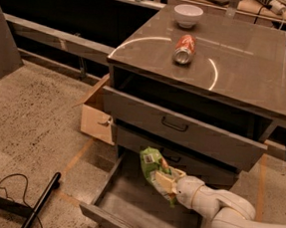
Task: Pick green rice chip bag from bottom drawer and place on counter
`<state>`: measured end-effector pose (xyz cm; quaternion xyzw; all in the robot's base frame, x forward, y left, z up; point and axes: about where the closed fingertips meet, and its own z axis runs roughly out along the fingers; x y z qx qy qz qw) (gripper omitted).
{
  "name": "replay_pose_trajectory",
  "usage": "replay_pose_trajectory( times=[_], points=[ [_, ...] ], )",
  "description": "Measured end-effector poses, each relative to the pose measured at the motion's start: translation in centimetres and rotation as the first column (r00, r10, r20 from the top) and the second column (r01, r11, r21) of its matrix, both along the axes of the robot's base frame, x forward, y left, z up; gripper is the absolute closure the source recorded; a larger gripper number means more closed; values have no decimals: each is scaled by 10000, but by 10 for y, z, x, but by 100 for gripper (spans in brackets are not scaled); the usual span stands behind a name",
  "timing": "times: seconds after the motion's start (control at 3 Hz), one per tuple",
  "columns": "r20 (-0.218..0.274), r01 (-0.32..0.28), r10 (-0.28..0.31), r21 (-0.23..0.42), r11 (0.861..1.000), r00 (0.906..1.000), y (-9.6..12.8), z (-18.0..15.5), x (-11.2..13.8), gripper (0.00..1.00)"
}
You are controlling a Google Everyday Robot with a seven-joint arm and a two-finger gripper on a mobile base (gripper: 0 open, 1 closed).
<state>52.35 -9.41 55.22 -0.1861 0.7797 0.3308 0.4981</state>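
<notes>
Speckled floor (pixel 27 126) around the grey cabinet, bottom drawer (pixel 124 209) pulled open. I see the gripper (pixel 168 184) low over the right part of that tray, fingers pinched on the green rice chip bag (pixel 151 164). The bag sticks up and left from the gripper, in front of the middle drawer (pixel 130 141); I can't tell if it touches the tray floor. On the counter (pixel 247 60): soda can (pixel 184 48) on its side, white bowl (pixel 187 14) behind it. A cardboard box (pixel 95 119) sits left of the cabinet
</notes>
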Motion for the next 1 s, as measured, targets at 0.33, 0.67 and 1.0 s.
replay_pose_trajectory(
  times=[0.33,0.67,1.0],
  points=[
    [791,-421,417,42,9991,9960,-8,59,-5,100],
    [1701,-1214,1195,12,9926,9782,-12,125,1,100],
    [2439,-2426,2342,45,9701,9411,-23,185,9,100]
  ],
)
